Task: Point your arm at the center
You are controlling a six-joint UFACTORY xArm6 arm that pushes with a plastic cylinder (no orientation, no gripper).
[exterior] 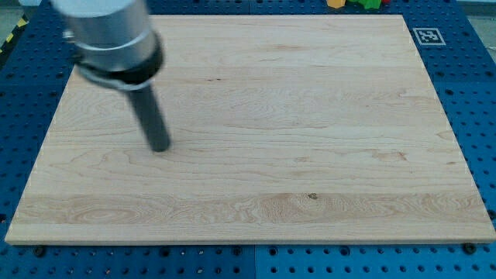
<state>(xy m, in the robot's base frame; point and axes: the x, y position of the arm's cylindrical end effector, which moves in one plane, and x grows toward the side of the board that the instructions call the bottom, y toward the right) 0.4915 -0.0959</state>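
Wooden table (325, 178) lies bare; a yellow block (335, 3) and a green block (369, 3) sit beyond its top edge. No claw exists: the rod's tip (160, 147) rests left of centre, so it presumably must travel rightward.

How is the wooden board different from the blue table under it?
The wooden board is pale tan with streaky grain; the blue table is deep blue. The board's top is smooth and unbroken, while the table is dotted with rows of small holes. My tip rests on the board's left part, not on the table. Both lie flat.
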